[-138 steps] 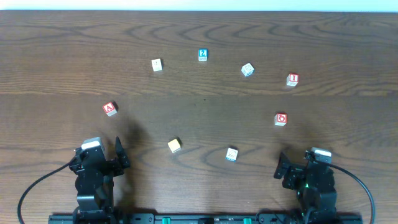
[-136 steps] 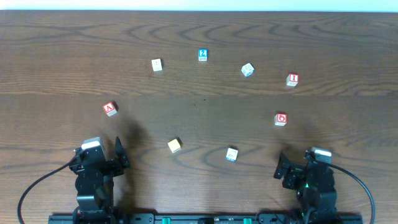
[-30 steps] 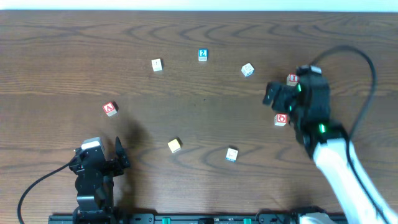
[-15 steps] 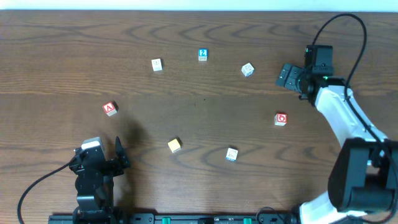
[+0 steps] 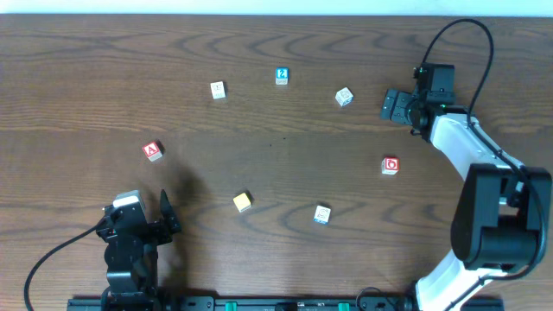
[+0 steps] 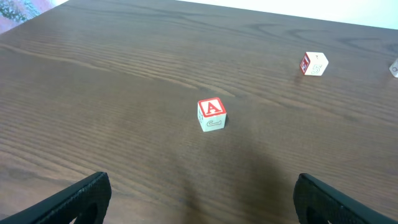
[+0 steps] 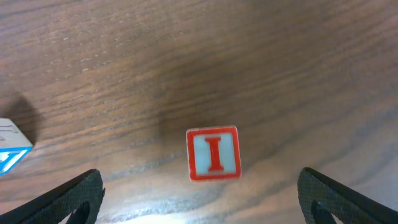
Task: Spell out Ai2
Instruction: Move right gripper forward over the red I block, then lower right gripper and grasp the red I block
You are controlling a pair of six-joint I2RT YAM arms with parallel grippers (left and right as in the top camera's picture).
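Right gripper (image 5: 397,105) is hovering, jaws spread wide, probably to straddle | red I cube (image 7: 213,154) is lying flat just ahead, centred between its fingers | blue 2 cube (image 5: 282,76) is sitting well off sideways | red A cube (image 5: 153,151) is lying farthest away.

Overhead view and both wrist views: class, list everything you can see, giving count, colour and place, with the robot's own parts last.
wooden table: one, dark brown, under everything.
red "A" letter cube: one, red, left side.
red "I" letter cube: one, red, far right, hidden under the right tool in the overhead view.
blue "2" letter cube: one, blue, far centre.
red cube with a rounded mark: one, red, right side.
yellow cube: one, yellow, near centre.
pale cubes: three, whitish, far left-centre, far right-centre, near centre.
left tool: one, black, open, near left.
right tool: one, black, open, above the "I" cube.
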